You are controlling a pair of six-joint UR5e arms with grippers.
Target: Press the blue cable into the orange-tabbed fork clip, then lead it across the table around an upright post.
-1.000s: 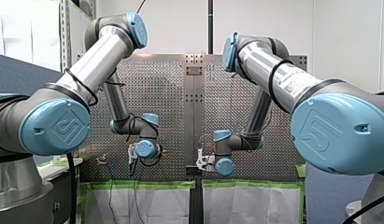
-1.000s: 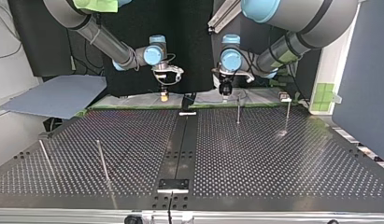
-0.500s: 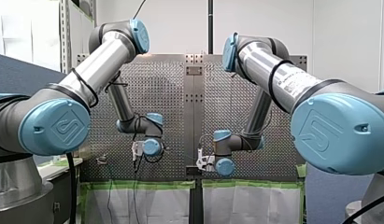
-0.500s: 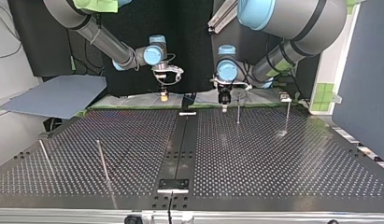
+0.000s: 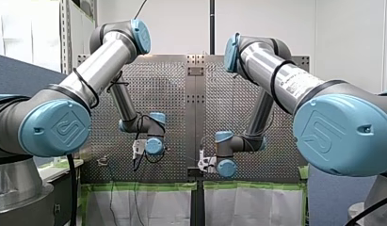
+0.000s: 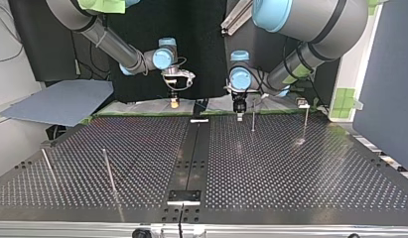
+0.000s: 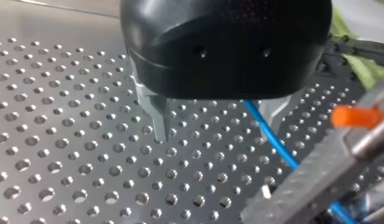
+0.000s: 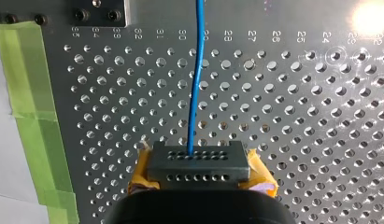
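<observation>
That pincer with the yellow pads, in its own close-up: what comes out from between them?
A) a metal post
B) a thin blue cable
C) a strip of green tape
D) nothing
B: in the right wrist view the blue cable runs straight ahead from between the yellow pads of my right pincer.

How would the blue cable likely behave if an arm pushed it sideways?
Probably floppy: the blue cable is thin and bends slightly ahead of my right gripper. Likely light too, so it may slip from between the open fingers of my left gripper.
</observation>
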